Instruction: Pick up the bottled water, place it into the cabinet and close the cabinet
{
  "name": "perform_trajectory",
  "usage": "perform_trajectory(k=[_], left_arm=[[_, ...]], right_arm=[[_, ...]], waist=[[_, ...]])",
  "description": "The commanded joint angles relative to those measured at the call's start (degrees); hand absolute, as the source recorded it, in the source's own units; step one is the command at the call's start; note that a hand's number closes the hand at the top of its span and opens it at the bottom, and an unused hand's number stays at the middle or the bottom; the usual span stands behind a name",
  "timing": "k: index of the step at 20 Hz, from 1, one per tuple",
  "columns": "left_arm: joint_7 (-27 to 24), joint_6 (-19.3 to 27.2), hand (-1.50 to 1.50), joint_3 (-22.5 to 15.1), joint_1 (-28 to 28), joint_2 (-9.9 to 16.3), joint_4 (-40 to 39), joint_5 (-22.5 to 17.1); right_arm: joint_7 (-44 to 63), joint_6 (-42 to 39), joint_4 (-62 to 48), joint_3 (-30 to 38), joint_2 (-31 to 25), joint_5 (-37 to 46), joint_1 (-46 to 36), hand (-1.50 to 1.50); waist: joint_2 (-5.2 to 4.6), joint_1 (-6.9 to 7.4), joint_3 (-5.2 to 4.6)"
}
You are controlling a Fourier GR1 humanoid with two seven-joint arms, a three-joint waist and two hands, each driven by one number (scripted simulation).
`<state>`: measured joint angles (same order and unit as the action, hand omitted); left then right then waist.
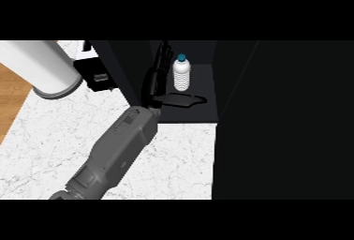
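The bottled water (181, 74), clear with a teal cap, stands upright on the dark floor of the open cabinet (200, 112). My left hand (156, 80) reaches into the cabinet just left of the bottle. Its fingers are straight and point toward the back, and a narrow gap shows between them and the bottle. The thumb (181, 99) lies low in front of the bottle's base. The grey forearm (114, 152) runs in from the lower left. The cabinet door (283, 122) stands open as a tall black panel on the right. My right hand does not show.
A large white cylinder (43, 68) lies at the back left of the marble counter (41, 145). A small black appliance (97, 75) sits against the cabinet's left wall. Wooden floor (10, 93) shows past the counter's left edge.
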<state>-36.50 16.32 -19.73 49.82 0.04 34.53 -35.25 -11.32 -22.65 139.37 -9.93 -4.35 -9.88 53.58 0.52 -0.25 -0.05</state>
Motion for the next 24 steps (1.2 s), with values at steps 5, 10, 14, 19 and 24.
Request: perform_trajectory(k=[5,10,14,19,24], left_arm=[[1.9,-1.6,-1.50,-7.8,-15.0,0.3,20.4,0.2],[5.2,-2.3,-1.50,-10.6,-22.9,3.3,32.4,0.4],[7.0,-0.9,1.50,-12.8,-28.0,5.0,40.2,1.5],[8.4,-3.3,1.50,-14.8,-38.6,11.7,49.3,0.6],[7.2,-4.6,-1.50,-11.8,-45.8,18.1,56.9,-0.4]], right_arm=[[0.8,0.3,5.6,0.6,-1.1,0.3,2.6,-1.50],[2.9,1.4,9.5,-3.4,-1.1,4.5,3.2,-1.50],[2.0,-3.7,9.3,-3.2,-5.9,3.8,2.7,-1.50],[1.4,-8.0,8.3,-4.0,-11.1,9.2,2.5,1.50],[0.2,-11.8,10.2,-9.9,-13.7,14.0,2.8,1.50]], waist=[[0.17,0.71,0.05],[-0.01,0.68,0.00],[-0.07,0.62,0.02],[0.10,1.22,-0.02],[0.20,0.63,-0.06]])
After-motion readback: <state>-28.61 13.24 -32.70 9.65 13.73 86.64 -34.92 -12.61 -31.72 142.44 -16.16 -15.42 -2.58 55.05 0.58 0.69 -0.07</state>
